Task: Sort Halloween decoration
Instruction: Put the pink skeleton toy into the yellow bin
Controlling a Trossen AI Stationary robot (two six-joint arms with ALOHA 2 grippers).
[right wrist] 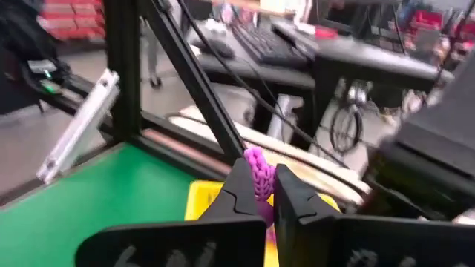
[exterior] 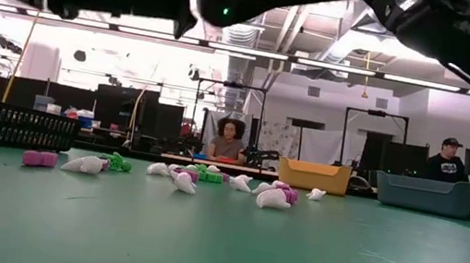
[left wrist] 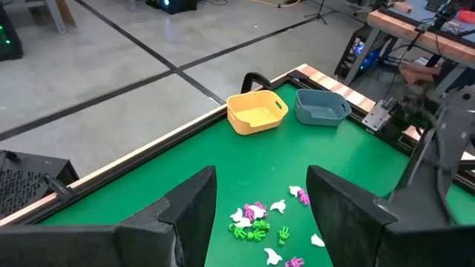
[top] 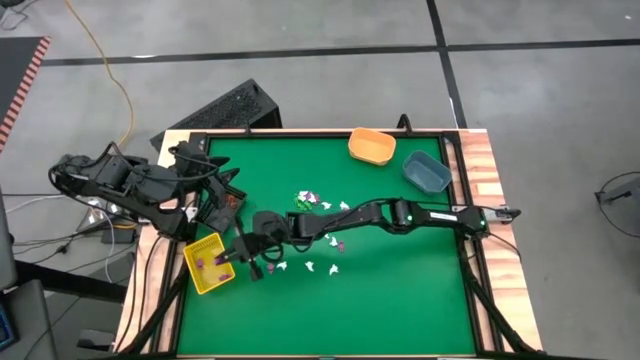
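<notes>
Right wrist view shows a purple trinket (right wrist: 257, 174) pinched upright between the fingers of the right gripper (right wrist: 260, 194), with the yellow bin (right wrist: 200, 200) lying directly beyond it. In the high view that gripper (top: 228, 258) hangs at the bin's right edge (top: 205, 278), so the drop looks to need only a short reach left. The loose trinkets (top: 318, 205) lie mid-table, behind it. The left gripper (left wrist: 260, 215) waits at the far left, fingers spread and empty.

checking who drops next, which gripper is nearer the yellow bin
Right. The right gripper sits at the yellow bin's edge, shut on a purple trinket. The left gripper waits behind the bin, fingers open.
</notes>
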